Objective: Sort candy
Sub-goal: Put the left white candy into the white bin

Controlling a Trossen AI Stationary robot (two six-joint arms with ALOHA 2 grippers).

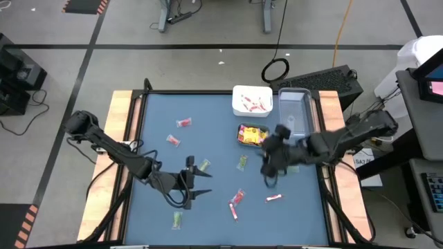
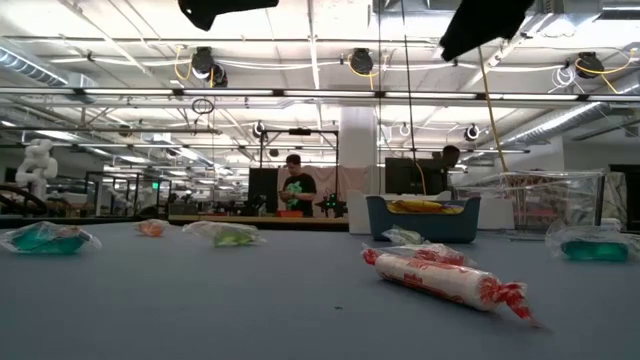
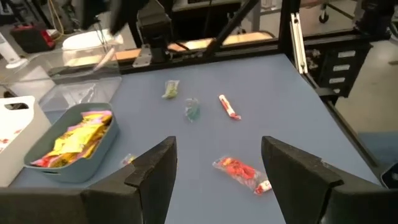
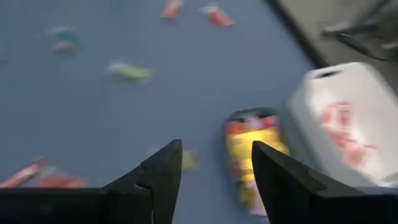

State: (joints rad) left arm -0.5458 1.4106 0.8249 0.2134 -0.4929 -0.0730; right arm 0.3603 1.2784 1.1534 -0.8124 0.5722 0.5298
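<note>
**Sort roughly half done — loose candy still on the mat**

You have three containers at the far edge of the blue mat (image 1: 152, 138). The white container (image 1: 251, 101) holds red-printed pieces, the teal container (image 1: 252, 135) holds the yellow packets, and the clear container (image 1: 294, 111) looks empty, though you cannot be sure from above.

Left to sort, as far as you can count: a red piece (image 1: 183, 123) and another (image 1: 172, 140) on the left half, green pieces at (image 1: 205, 165), (image 1: 242, 162) and (image 1: 178, 220), plus pink-white sticks (image 1: 237, 198) and (image 1: 274, 198) near the front. Judged from that, well under all of the candy is binned.

The left gripper (image 1: 196, 182) hovers low over the mat's left-centre; its jaws stand wide with nothing between them, and the wrist view shows several candy pieces ahead and the teal and white containers to the left. The right gripper (image 1: 271, 168) sits just in front of the teal container, fingers apart and empty.

Your next picks are likely the green piece and sticks nearest each arm.
</note>
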